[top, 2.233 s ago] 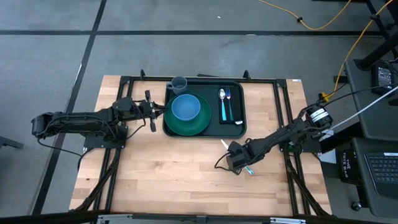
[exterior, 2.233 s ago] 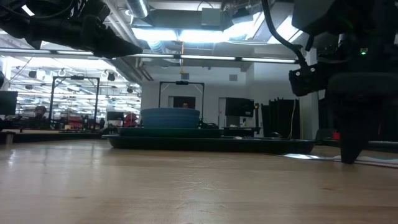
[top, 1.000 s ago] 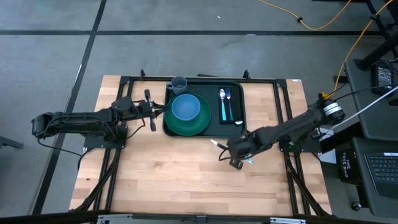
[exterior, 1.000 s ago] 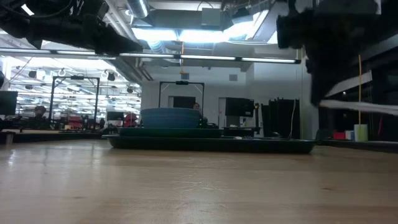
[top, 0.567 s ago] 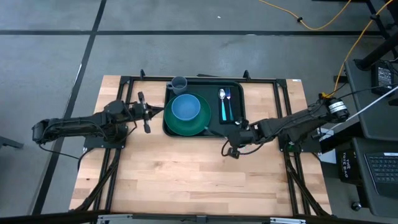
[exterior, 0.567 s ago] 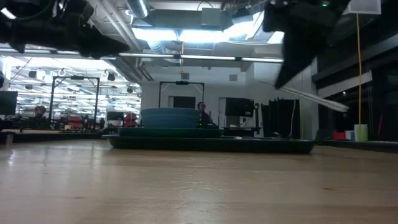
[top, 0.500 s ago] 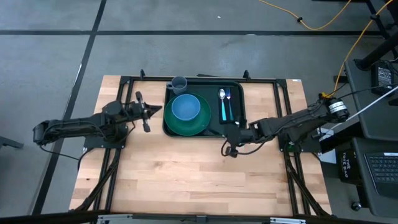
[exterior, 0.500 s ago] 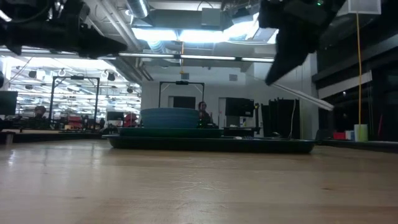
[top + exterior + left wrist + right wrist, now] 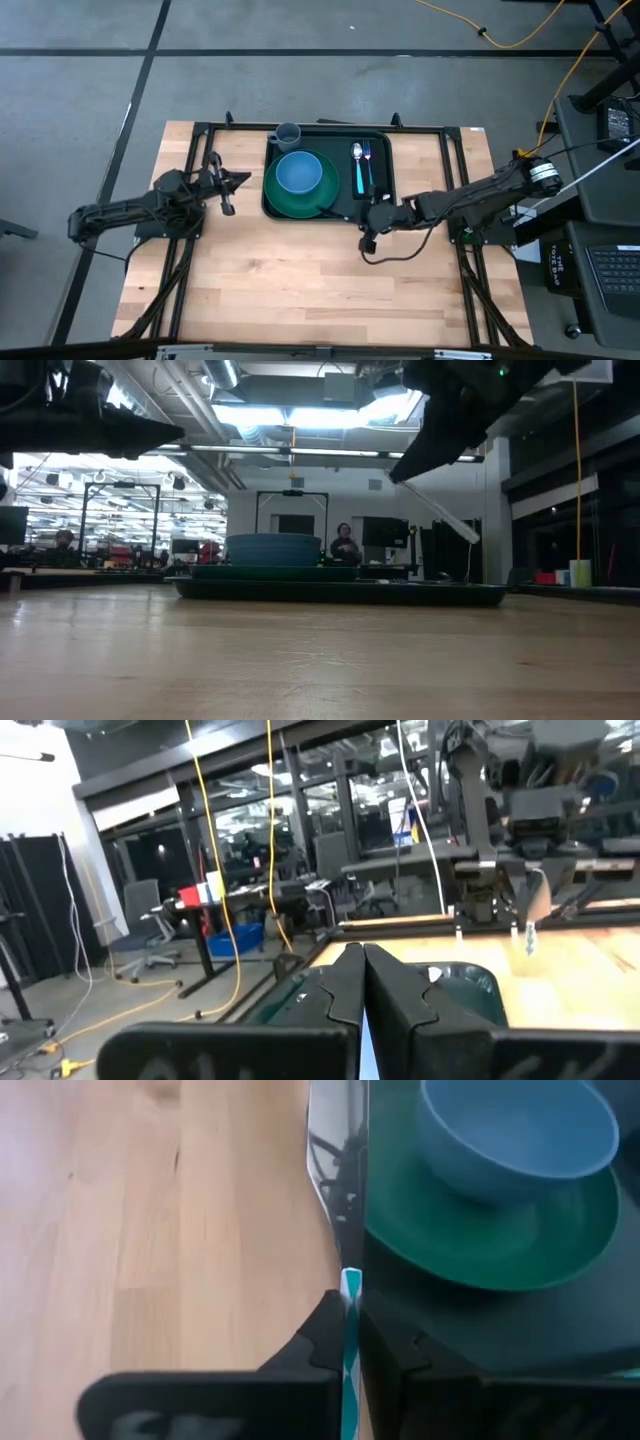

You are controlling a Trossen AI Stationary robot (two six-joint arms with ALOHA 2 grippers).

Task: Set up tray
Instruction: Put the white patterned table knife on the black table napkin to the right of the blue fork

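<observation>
while the tray (image 9: pixel 375 205) sits at the table's far middle carrying plate (image 9: pixel 300 198) and bowl (image 9: pixel 298 172), right gripper (image 9: pixel 350 1302) clamped on a teal-white-handled knife (image 9: pixel 349 1370) over its near rim, left gripper (image 9: pixel 240 178) fingers together, hovering left of it

- Overhead view: even, soft light, faint shadows.
- Low view: bright ceiling lights (image 9: pixel 300 415) glare; arms silhouetted.
- Wrist views: near fingers (image 9: pixel 320 1335) blurred.
</observation>
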